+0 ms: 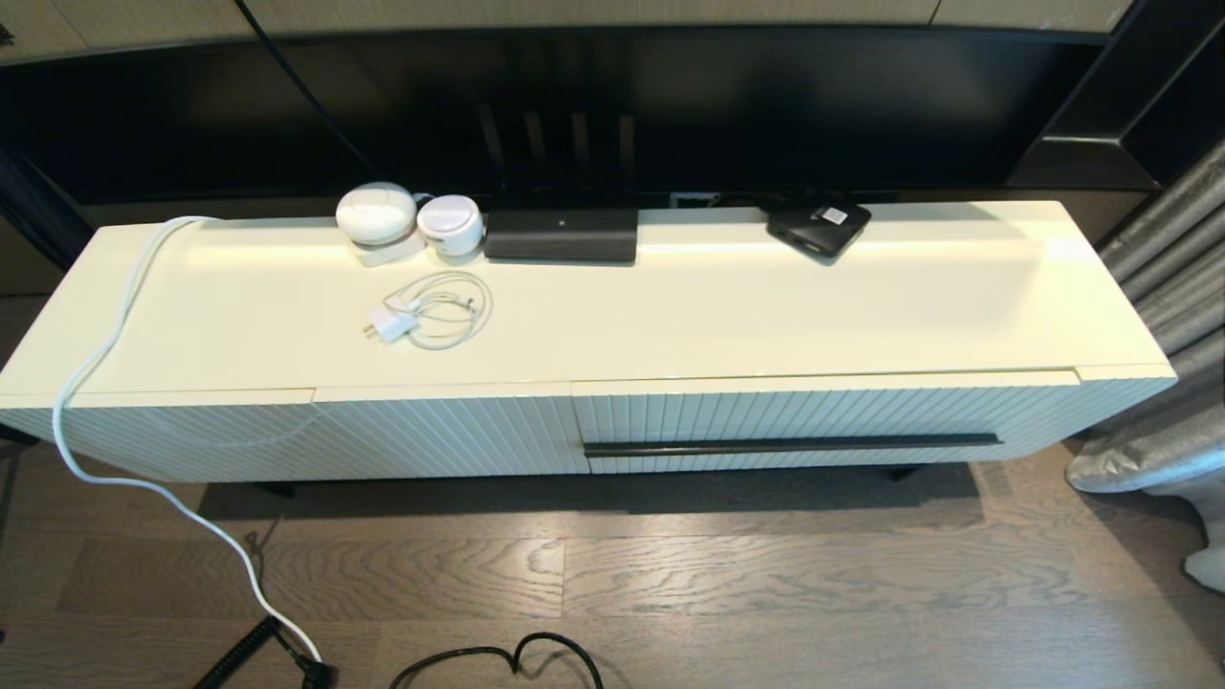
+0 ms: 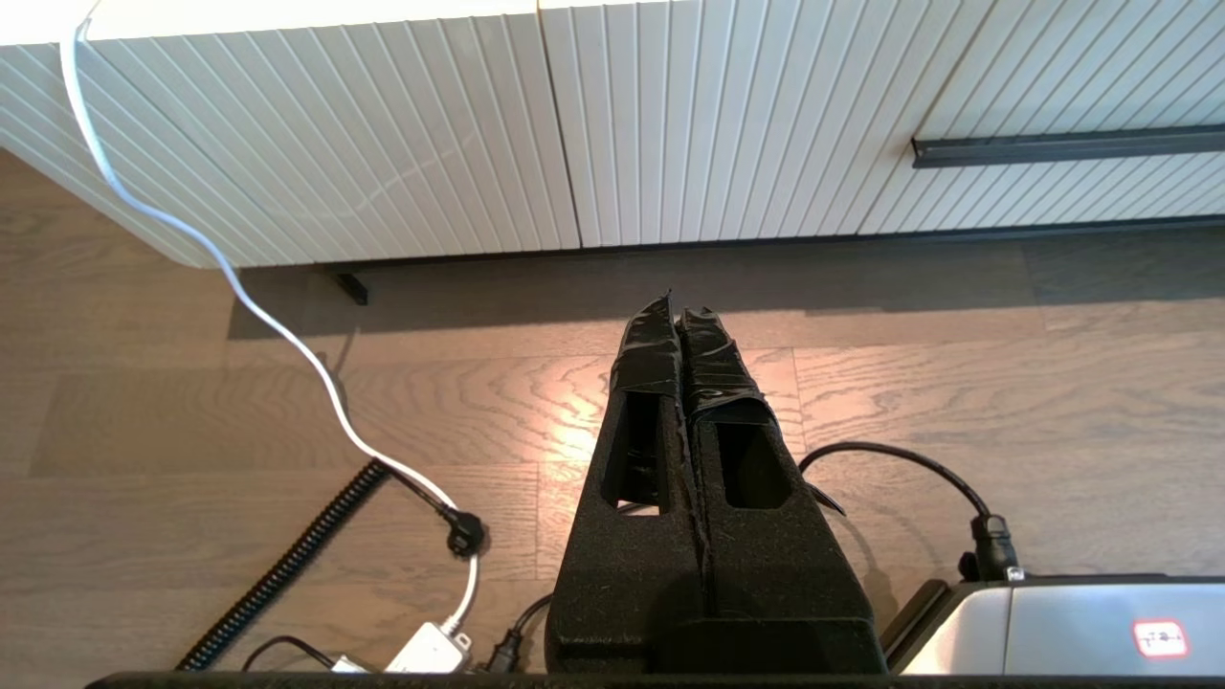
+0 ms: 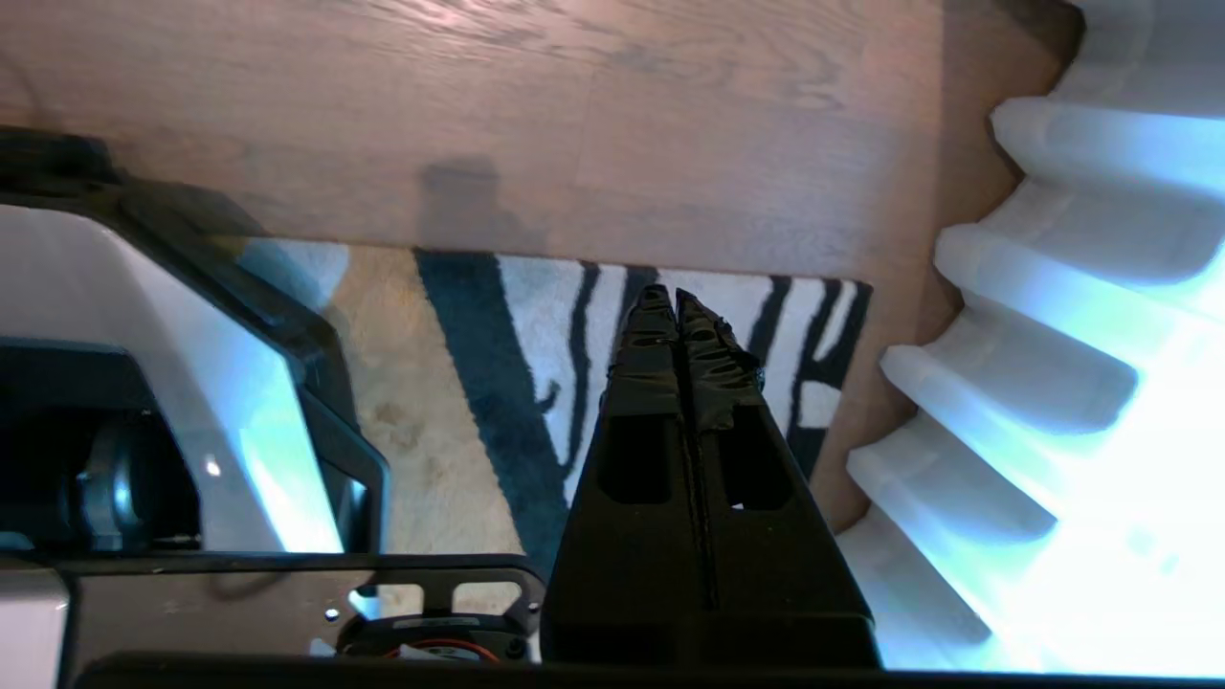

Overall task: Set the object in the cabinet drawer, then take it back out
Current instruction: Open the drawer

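Note:
The cabinet drawer [image 1: 823, 413] is shut flush in the right half of the low cream cabinet, its ribbed front carrying a long dark bar handle [image 1: 792, 445]. Part of that handle [image 2: 1067, 148] also shows in the left wrist view. The object is out of view. Neither arm appears in the head view. My left gripper [image 2: 677, 311] hangs shut and empty above the wooden floor, in front of the cabinet's ribbed front. My right gripper [image 3: 667, 297] is shut and empty too, hanging low over a striped rug [image 3: 536, 335] beside a pale curtain [image 3: 1053, 383].
On the cabinet top lie a white charger with coiled cable [image 1: 431, 311], two white round devices [image 1: 376, 214], a black router [image 1: 561, 235] and a flat black box with a sticker [image 1: 818, 226]. A white cable [image 1: 105, 354] drapes to the floor. Curtains [image 1: 1168, 287] stand right.

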